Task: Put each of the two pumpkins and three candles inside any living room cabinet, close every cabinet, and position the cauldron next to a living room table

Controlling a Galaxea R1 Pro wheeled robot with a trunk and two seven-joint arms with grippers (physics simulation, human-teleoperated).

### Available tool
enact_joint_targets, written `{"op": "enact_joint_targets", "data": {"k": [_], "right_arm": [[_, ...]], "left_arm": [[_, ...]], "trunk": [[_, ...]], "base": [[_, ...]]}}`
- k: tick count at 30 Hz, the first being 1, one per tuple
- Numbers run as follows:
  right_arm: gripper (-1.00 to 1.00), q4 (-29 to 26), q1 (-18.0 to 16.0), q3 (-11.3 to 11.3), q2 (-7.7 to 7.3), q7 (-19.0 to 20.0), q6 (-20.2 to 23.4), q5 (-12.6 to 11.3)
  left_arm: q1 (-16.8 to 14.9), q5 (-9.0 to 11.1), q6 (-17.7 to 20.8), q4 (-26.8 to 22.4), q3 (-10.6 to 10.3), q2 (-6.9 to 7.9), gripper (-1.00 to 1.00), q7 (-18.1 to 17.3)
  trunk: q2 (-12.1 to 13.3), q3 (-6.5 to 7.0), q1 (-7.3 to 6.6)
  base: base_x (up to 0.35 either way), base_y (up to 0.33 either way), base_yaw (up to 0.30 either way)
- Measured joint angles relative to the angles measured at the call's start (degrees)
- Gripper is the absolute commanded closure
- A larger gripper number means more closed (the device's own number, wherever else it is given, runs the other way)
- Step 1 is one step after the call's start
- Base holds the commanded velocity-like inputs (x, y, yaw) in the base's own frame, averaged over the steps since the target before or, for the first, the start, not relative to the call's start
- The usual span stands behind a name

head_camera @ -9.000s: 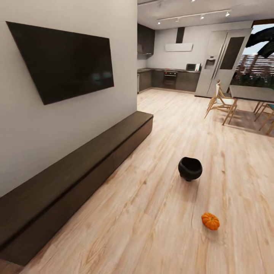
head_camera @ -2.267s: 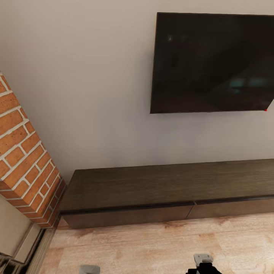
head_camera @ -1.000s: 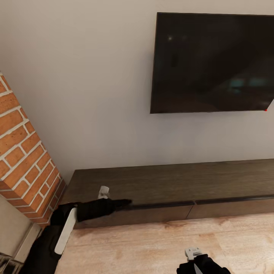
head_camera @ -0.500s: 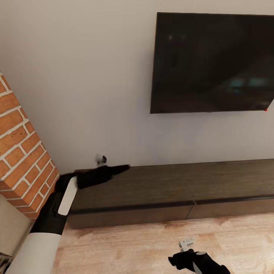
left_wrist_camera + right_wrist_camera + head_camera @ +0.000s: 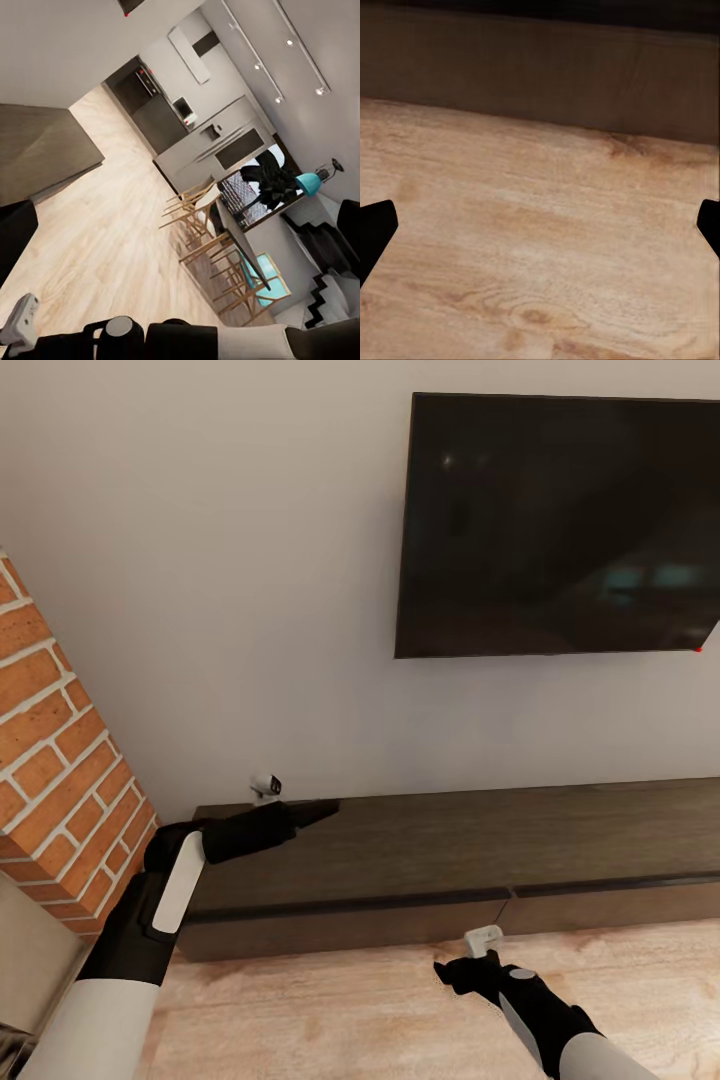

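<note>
The cabinet (image 5: 450, 845), a long low dark-brown unit, runs along the wall under the TV, its drawer fronts (image 5: 350, 925) flush and shut. My left gripper (image 5: 325, 810) hovers over the cabinet top's left end, pointing right. Its fingertips (image 5: 15, 236) sit far apart in the left wrist view, so it is open and empty. My right gripper (image 5: 445, 972) hangs low over the wooden floor just in front of the drawer fronts. It is open, with its fingertips (image 5: 375, 229) wide apart and nothing between them. The pumpkins, candles and cauldron are out of view.
A brick fireplace (image 5: 60, 780) stands close on the left of the cabinet. A black TV (image 5: 560, 525) hangs on the wall above. Off to my right, the left wrist view shows a dining table (image 5: 229, 225) with wooden chairs, and the kitchen (image 5: 157, 112) further off.
My left arm has risen from the drawer front to above the cabinet top. My right arm has reached forward and up toward the cabinet front. The camera has stayed still over the last second.
</note>
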Motion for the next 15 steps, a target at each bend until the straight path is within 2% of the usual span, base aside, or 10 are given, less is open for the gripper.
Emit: {"op": "enact_joint_targets", "data": {"k": [4, 9, 10, 11, 12, 13, 15], "right_arm": [[-1.00, -1.3, 0.0, 1.3, 0.24, -1.3, -1.3, 1.3], [-1.00, -2.3, 0.5, 2.9, 1.77, -2.9, -0.8, 2.8], [-1.00, -0.6, 1.0, 4.0, 3.75, -18.8, -0.2, 21.7], [-1.00, 0.3, 1.3, 3.9, 3.89, -34.6, -0.1, 40.8], [-1.00, 3.2, 2.2, 4.1, 4.03, -41.6, -0.1, 57.4], [-1.00, 3.9, 2.5, 4.0, 4.07, -43.6, -0.1, 60.1], [-1.00, 5.4, 2.7, 4.1, 4.19, -47.6, 0.0, 61.6]], "left_arm": [[0.0, 0.0, 0.0, 0.0, -0.1, -0.36, -1.00, 0.0], [0.0, 0.0, 0.0, 0.0, -0.1, -0.53, -1.00, 0.0], [0.0, 0.0, 0.0, 0.0, -0.1, -0.54, -1.00, 0.0], [0.0, 0.0, 0.0, 0.0, -0.1, -0.56, -1.00, 0.0], [0.0, 0.0, 0.0, 0.0, -0.1, -0.58, -1.00, 0.0], [0.0, 0.0, 0.0, 0.0, -0.1, -0.59, -1.00, 0.0], [0.0, 0.0, 0.0, 0.0, -0.1, -0.58, -1.00, 0.0]], "trunk": [[0.0, 0.00, 0.00], [0.0, 0.00, 0.00], [0.0, -0.01, 0.00], [0.0, 0.00, 0.00], [0.0, -0.01, 0.00], [0.0, 0.00, 0.00], [0.0, 0.00, 0.00]], "base": [[0.000, 0.000, 0.000], [0.000, 0.000, 0.000], [0.000, 0.000, 0.000], [0.000, 0.000, 0.000], [0.000, 0.000, 0.000], [0.000, 0.000, 0.000], [0.000, 0.000, 0.000]]}}
